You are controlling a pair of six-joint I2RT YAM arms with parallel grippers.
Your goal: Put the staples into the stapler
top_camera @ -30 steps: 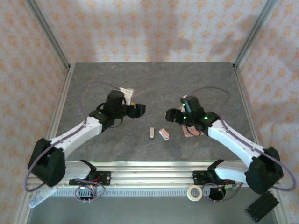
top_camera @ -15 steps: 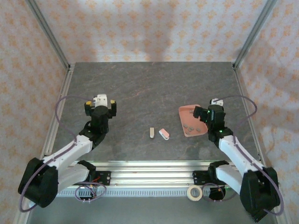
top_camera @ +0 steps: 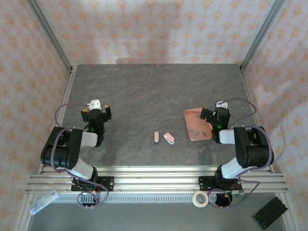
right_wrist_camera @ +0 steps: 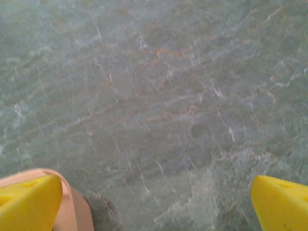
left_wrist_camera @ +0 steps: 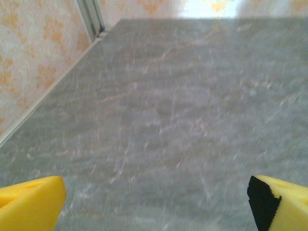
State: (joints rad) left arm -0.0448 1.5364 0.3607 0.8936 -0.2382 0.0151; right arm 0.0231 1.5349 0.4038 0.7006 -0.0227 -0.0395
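Left tool [top_camera: 96,110] stands wide open and empty over the table's [top_camera: 154,86] left side. The right tool [top_camera: 215,114] is equally spread and empty at the right edge of one salmon-pink tray [top_camera: 189,115]. Several staples [top_camera: 196,129], too small to count exactly, lie in that tray. Two staplers lie mid-table, close together: a beige stapler [top_camera: 156,136] and a pink stapler [top_camera: 169,138].

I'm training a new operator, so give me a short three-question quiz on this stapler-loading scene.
1. True or false: the tiny grey-brown metal staple strips lie in the salmon-pink plastic tray.
2. Which lies nearer that tray: A, the pale grey mini stapler, or B, the pink mini stapler?
3. Fill in: the left gripper and right gripper both stand ____.
Key: 1 true; 2 B; 3 open.
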